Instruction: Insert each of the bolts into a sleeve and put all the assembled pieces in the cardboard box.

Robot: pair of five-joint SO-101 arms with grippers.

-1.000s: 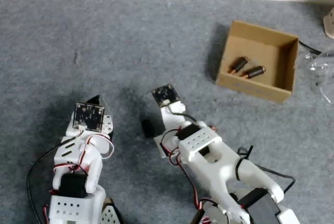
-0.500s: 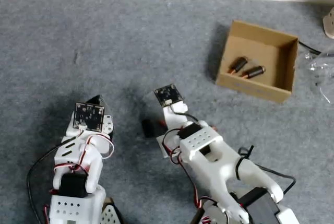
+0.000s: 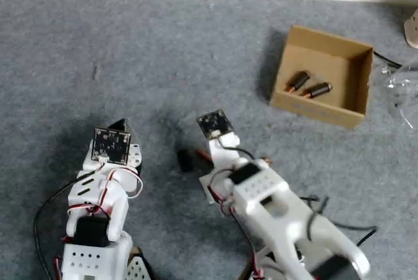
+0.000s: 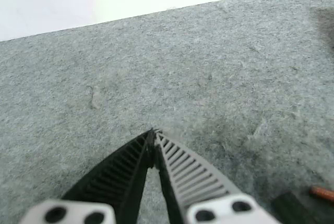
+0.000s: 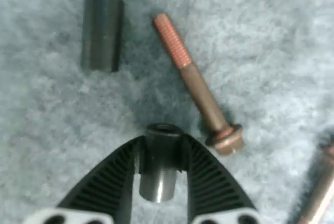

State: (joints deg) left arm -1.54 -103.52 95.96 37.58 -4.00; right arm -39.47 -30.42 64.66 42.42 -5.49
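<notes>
Right wrist view: right fingers grip a sleeve, bolt beside it; left fingers look closed.

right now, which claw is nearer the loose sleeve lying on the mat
Right. The right claw, shut on a second sleeve, sits just beside the loose sleeve; the left claw, shut and empty, is farther off across the mat.

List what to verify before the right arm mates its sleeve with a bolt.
1. Grip: sleeve clamped in right hand: ok.
2. Target: loose bolt lies beside it, ungripped: ok.
3. Partner: left hand holds a bolt: not ok; it is shut and empty.
4. Bore of the held sleeve clear: cannot tell.
5. Room in cardboard box: ok; two assembled pieces lie inside.
</notes>
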